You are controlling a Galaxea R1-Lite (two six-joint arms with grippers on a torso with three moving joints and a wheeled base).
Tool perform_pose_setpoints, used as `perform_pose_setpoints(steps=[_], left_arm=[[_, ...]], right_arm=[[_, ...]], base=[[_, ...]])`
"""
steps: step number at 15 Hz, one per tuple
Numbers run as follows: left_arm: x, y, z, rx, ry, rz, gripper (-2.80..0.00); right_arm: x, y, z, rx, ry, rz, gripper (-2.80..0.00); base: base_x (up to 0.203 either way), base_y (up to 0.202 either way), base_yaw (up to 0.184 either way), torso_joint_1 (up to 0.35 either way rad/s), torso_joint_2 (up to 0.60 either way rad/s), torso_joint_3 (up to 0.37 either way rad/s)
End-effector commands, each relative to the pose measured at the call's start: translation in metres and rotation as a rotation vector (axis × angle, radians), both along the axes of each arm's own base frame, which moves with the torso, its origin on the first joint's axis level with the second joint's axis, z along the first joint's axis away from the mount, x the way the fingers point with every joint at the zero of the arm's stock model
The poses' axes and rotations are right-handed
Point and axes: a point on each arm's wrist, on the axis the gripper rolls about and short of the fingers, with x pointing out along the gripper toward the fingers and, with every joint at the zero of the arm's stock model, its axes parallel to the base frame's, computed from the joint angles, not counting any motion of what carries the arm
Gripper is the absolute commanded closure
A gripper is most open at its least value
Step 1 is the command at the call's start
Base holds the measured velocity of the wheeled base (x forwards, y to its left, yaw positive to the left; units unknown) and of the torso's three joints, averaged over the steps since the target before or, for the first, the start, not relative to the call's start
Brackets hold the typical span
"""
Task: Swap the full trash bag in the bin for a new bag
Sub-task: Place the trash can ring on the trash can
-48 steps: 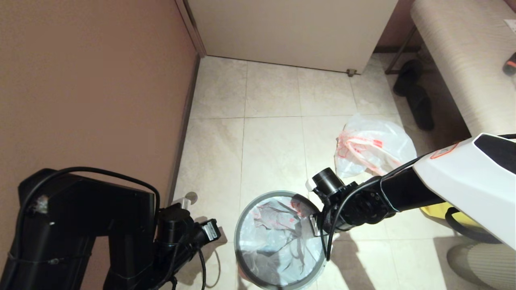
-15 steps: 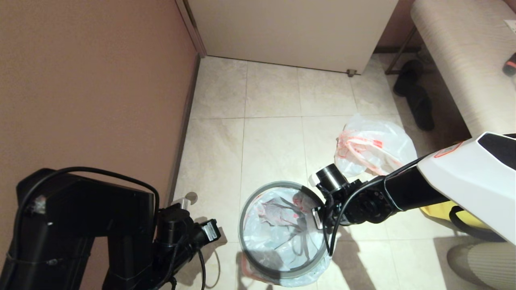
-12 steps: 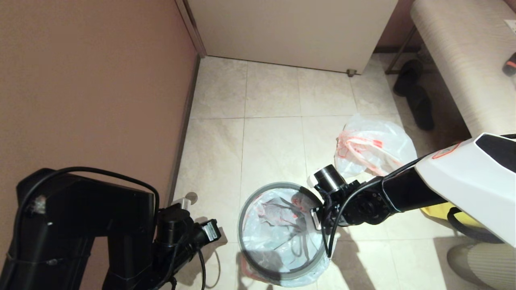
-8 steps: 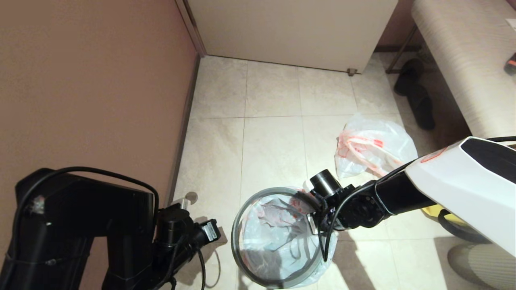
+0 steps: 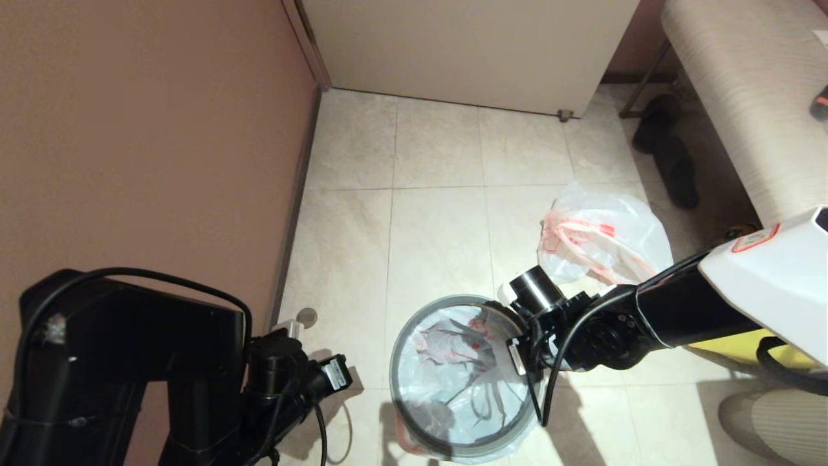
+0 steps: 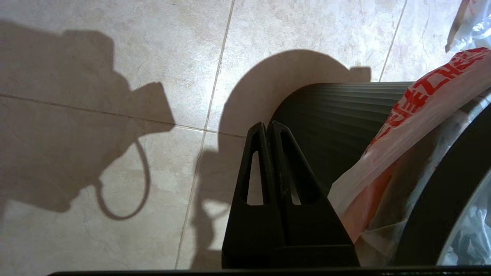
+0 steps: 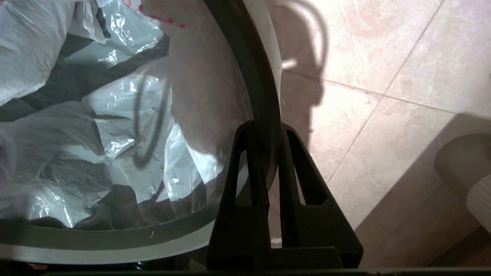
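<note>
While the left gripper (image 6: 268,128) hangs closed beside the bin (image 6: 337,115), the right gripper (image 7: 264,130) pinches its grey hoop (image 7: 264,96).

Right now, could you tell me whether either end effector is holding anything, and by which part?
The right end effector is clamped on the grey hoop of the bin, at its side edge. The left end effector is shut on nothing, beside the bin.

Bin (image 5: 414,443) sits at 6 o'clock of the floor (image 5: 440,162), new bag (image 5: 453,382) inside it. Full trash bag (image 5: 601,236) at its 1 o'clock, apart. Right gripper (image 5: 517,356) on the hoop (image 5: 398,353) at 3 o'clock. Left gripper (image 6: 267,128) beside bin at 9 o'clock.
</note>
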Motion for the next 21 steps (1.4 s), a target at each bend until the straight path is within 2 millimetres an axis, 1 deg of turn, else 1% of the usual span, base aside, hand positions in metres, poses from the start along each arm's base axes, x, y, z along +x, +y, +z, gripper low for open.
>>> perform_pose_setpoints(steps=[1,6,8,11,13,16,17,18,19,21], left_arm=[[0.002,-0.002,0.004,-0.018,-0.044,-0.003,0.00],[0.001,-0.003,0.004,-0.017,-0.041,-0.008,0.00],[0.001,-0.003,0.004,-0.017,-0.041,-0.008,0.00],[0.001,-0.003,0.003,-0.015,-0.041,-0.007,0.00],[0.001,-0.003,0.003,-0.016,-0.040,-0.006,0.00],[0.001,-0.003,0.003,-0.015,-0.040,-0.007,0.00],[0.001,-0.003,0.004,-0.015,-0.041,-0.007,0.00],[0.001,-0.003,0.004,-0.016,-0.043,-0.007,0.00],[0.001,-0.003,0.004,-0.015,-0.041,-0.007,0.00],[0.001,-0.003,0.003,-0.015,-0.041,-0.007,0.00]], right_arm=[[-0.007,-0.004,0.009,0.003,-0.017,-0.006,0.00],[-0.001,0.000,-0.009,-0.001,-0.004,-0.006,0.00],[-0.003,0.001,-0.015,-0.010,0.011,0.001,0.00],[-0.004,0.004,-0.017,-0.008,0.011,0.005,0.00],[-0.001,0.006,-0.023,-0.017,0.019,0.007,0.00],[0.001,0.013,-0.022,-0.010,0.009,0.018,0.00],[0.004,0.015,-0.026,-0.016,0.011,0.019,0.00],[0.008,0.017,-0.026,-0.012,0.001,0.018,0.00],[0.011,0.018,-0.023,-0.007,-0.010,0.015,-2.80],[0.012,0.019,-0.019,-0.012,-0.022,0.022,-2.80]], base=[[0.000,0.000,0.000,0.000,0.00,0.000],[0.000,0.000,0.000,0.000,0.00,0.000],[0.000,0.000,0.000,0.000,0.00,0.000],[0.000,0.000,0.000,0.000,0.00,0.000],[0.000,0.000,0.000,0.000,0.00,0.000],[0.000,0.000,0.000,0.000,0.00,0.000],[0.000,0.000,0.000,0.000,0.00,0.000],[0.000,0.000,0.000,0.000,0.00,0.000],[0.000,0.000,0.000,0.000,0.00,0.000],[0.000,0.000,0.000,0.000,0.00,0.000]])
